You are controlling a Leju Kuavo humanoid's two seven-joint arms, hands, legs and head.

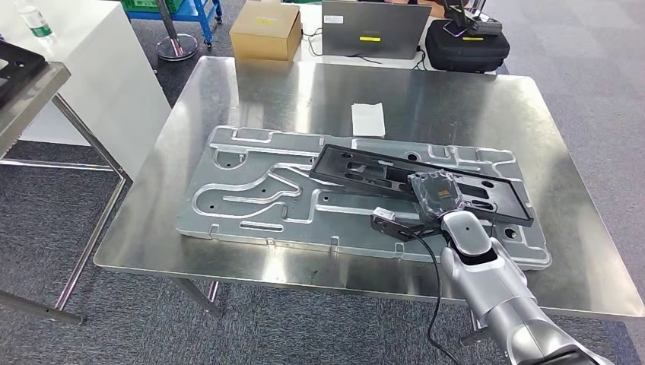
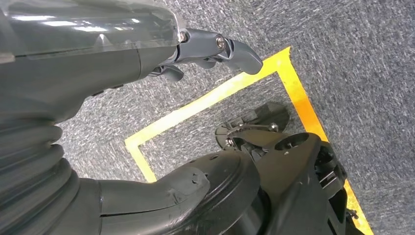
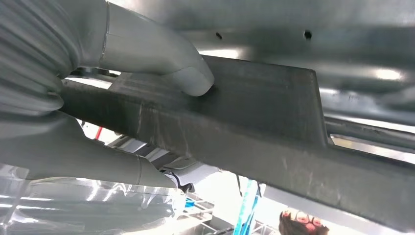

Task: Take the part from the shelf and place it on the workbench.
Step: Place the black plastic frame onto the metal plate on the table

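Fingers (image 3: 191, 78) of right hand (image 1: 435, 194) gripping flat black cutout part (image 1: 365, 169), over workbench (image 1: 487, 106)

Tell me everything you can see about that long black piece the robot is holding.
The black part is a long, flat, matte frame with rectangular cutouts, plastic by its look. It lies at a slant over the large grey metal plate on the steel workbench. The right hand grips its near edge; the right wrist view shows the thumb pressed on it.
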